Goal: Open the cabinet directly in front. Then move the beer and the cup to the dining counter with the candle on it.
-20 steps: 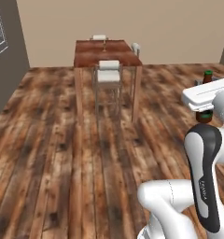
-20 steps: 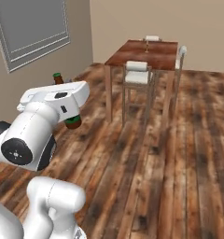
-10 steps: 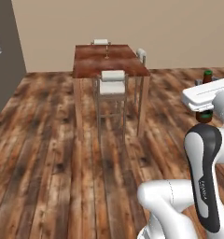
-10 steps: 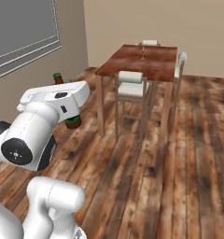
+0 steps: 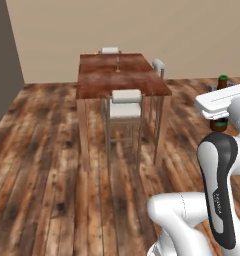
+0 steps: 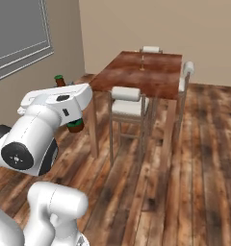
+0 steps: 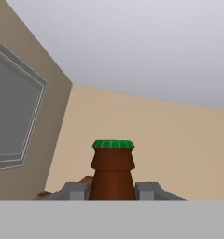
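Observation:
My gripper (image 7: 113, 190) is shut on the beer (image 7: 113, 168), a brown bottle with a green cap that stands upright between the grey fingers (image 7: 74, 190). The same bottle pokes above and below my white hand at the right (image 5: 222, 84) and at the left (image 6: 75, 126). Ahead stands the dining counter (image 5: 99, 82) (image 6: 132, 72), a reddish-brown table on slim legs. The thin candle (image 5: 117, 64) (image 6: 142, 62) stands near its far end. The cabinet and the cup are out of view.
White stools ring the table: one at its near side (image 5: 126, 104) (image 6: 127, 101), one at the right side (image 5: 157, 65), one at the far end (image 5: 110, 50). A grey window (image 6: 16, 33) is on the left wall. Wooden floor lies between me and the table.
The whole picture has shifted: the base has come closer to the table, which now looks larger and nearer. The bottle stays in the gripper as before.

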